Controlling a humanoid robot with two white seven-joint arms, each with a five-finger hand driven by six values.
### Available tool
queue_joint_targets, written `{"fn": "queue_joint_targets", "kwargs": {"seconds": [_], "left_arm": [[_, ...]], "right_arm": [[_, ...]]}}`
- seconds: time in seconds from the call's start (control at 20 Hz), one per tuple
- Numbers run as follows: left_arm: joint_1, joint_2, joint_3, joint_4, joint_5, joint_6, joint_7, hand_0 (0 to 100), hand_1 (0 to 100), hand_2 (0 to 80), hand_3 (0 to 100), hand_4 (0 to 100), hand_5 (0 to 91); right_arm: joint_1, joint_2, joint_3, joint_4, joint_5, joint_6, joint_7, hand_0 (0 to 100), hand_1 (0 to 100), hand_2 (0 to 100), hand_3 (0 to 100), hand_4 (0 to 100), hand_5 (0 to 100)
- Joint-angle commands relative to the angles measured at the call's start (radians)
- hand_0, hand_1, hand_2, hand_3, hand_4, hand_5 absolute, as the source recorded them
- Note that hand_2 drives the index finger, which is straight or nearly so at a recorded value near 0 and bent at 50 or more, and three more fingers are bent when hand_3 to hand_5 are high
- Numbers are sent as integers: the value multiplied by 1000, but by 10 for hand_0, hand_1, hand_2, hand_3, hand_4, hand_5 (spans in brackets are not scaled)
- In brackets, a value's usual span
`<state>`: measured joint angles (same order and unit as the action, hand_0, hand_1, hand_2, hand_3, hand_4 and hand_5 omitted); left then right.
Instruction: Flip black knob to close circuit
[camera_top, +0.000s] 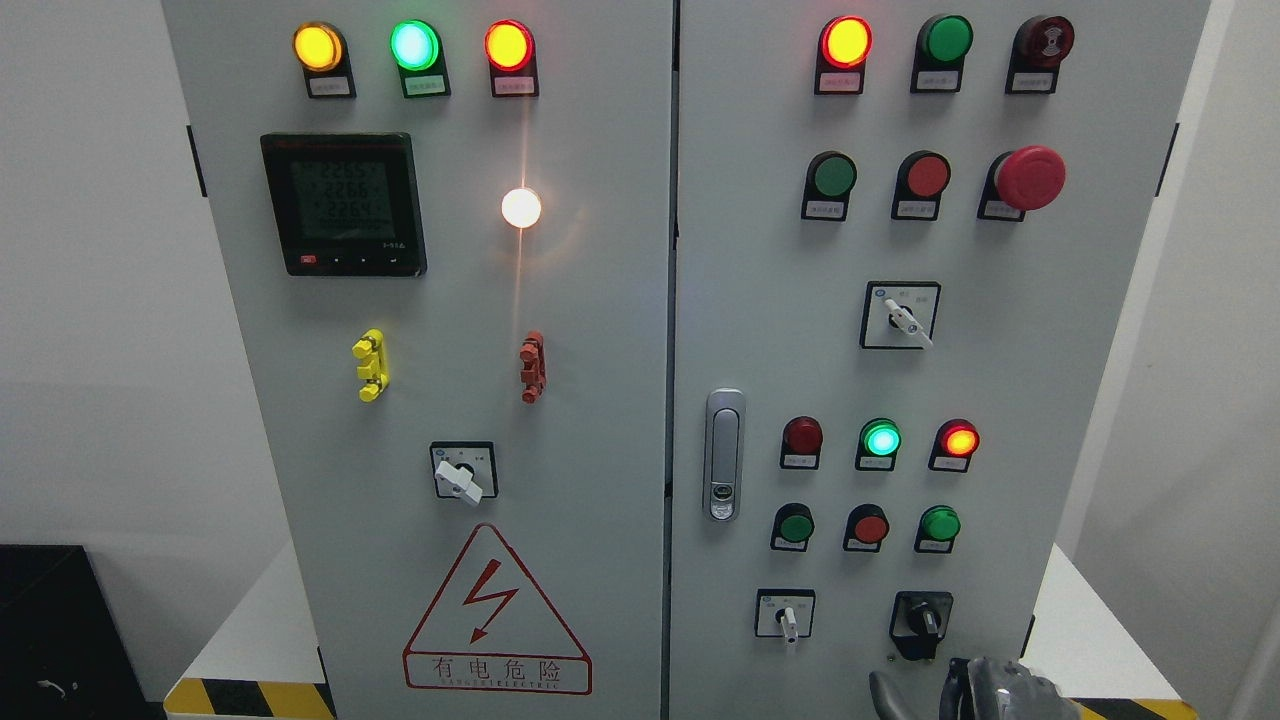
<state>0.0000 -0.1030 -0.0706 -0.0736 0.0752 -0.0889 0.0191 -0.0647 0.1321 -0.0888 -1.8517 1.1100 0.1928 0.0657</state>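
Note:
The black knob sits at the lower right of the grey cabinet's right door, its handle pointing roughly straight down. My right hand pokes up from the bottom edge just below and right of the knob, not touching it. Only its grey upper part shows, so its grasp is hidden. No left arm is in view.
A white selector switch is left of the black knob, another higher up, and one on the left door. Lit lamps, push buttons, a red mushroom stop, a door latch and a meter cover the panel.

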Motion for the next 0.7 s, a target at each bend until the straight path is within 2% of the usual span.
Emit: {"fn": "queue_joint_targets", "kwargs": {"seconds": [0.0,0.25,0.35,0.4,0.5,0.65], "left_arm": [[6,0,0,0,0,0,1,120,556,0,0,0,0],[6,0,0,0,0,0,1,120,556,0,0,0,0],[6,0,0,0,0,0,1,120,556,0,0,0,0],[6,0,0,0,0,0,1,120,556,0,0,0,0],[6,0,0,0,0,0,1,120,556,0,0,0,0],[6,0,0,0,0,0,1,120,556,0,0,0,0]], "right_arm": [[48,-2,53,-122,-241,36,-27,0,94,749,1000,897,886],[117,-5,63,-168,-481,39,-104,0,110,579,861,799,755],[155,-6,61,-191,-588,39,-131,0,114,479,742,705,646],[173,-8,61,-202,-640,39,-142,0,115,465,725,694,636],[204,-11,60,-215,-728,39,-164,0,118,390,589,593,549],[241,-12,61,-234,-831,36,-204,0,118,323,502,510,480]]}}
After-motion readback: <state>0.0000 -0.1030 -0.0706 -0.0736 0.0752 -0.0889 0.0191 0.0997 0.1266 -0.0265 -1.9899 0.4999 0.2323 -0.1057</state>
